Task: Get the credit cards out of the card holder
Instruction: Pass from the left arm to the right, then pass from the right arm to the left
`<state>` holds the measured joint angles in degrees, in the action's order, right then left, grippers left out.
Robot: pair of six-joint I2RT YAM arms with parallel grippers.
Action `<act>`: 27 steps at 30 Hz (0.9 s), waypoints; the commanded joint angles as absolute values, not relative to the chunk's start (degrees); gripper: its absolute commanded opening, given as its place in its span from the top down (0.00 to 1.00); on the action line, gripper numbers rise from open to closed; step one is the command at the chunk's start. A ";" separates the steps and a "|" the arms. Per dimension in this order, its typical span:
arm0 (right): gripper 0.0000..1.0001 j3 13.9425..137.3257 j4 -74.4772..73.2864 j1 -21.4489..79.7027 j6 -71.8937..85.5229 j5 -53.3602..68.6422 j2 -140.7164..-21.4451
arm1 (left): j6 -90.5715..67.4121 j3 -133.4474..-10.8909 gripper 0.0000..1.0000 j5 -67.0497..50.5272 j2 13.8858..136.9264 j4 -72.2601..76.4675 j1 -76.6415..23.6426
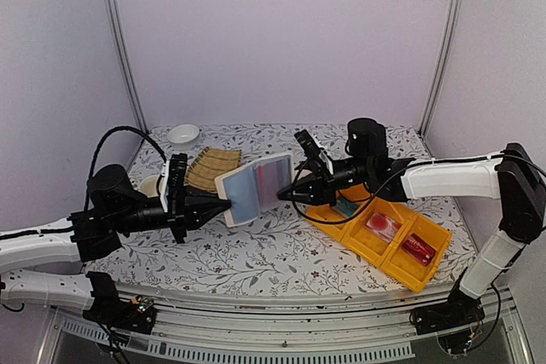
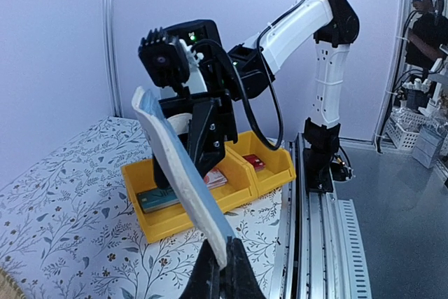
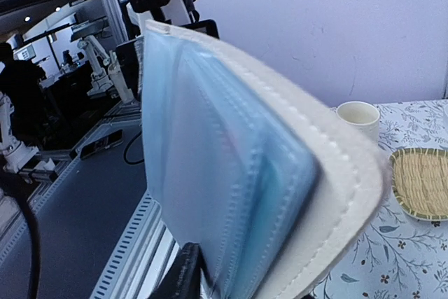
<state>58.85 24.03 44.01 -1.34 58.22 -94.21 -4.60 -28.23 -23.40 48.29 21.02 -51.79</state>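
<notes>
The beige card holder [image 1: 256, 187] hangs open in the air between both grippers, its grey-blue pockets facing the front. A reddish shape [image 1: 270, 178] shows through its right pocket. My left gripper [image 1: 223, 205] is shut on its left edge, and in the left wrist view the holder [image 2: 178, 166] rises edge-on from that gripper [image 2: 225, 267]. My right gripper [image 1: 295, 189] is closing on its right edge, and the holder [image 3: 231, 173] fills the right wrist view above one dark finger [image 3: 185, 271]. A teal card [image 1: 345, 208] and a whitish-pink card with a red circle [image 1: 381, 226] lie in the yellow trays.
Three joined yellow trays [image 1: 437, 272] stand at the right, and the nearest one holds a red item [image 1: 420, 249]. A woven bamboo mat [image 1: 212, 168], a white bowl [image 1: 183, 133] and a cup [image 1: 152, 185] sit at the back left.
</notes>
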 commanded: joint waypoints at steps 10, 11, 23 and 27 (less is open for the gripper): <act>0.98 58.12 21.83 45.50 5.42 51.85 -92.56 | -20.79 -28.10 0.93 -11.10 62.62 19.68 -46.07; 0.98 58.15 20.79 46.00 6.32 45.15 -93.04 | -22.19 -27.38 0.85 -12.04 65.07 21.31 -45.10; 0.98 66.01 6.37 49.40 15.31 28.54 -107.83 | -25.36 -23.68 0.32 -19.00 80.61 38.85 -43.95; 0.98 68.18 3.19 49.41 14.72 31.77 -110.47 | -26.00 -21.06 0.25 -22.39 80.43 43.47 -43.13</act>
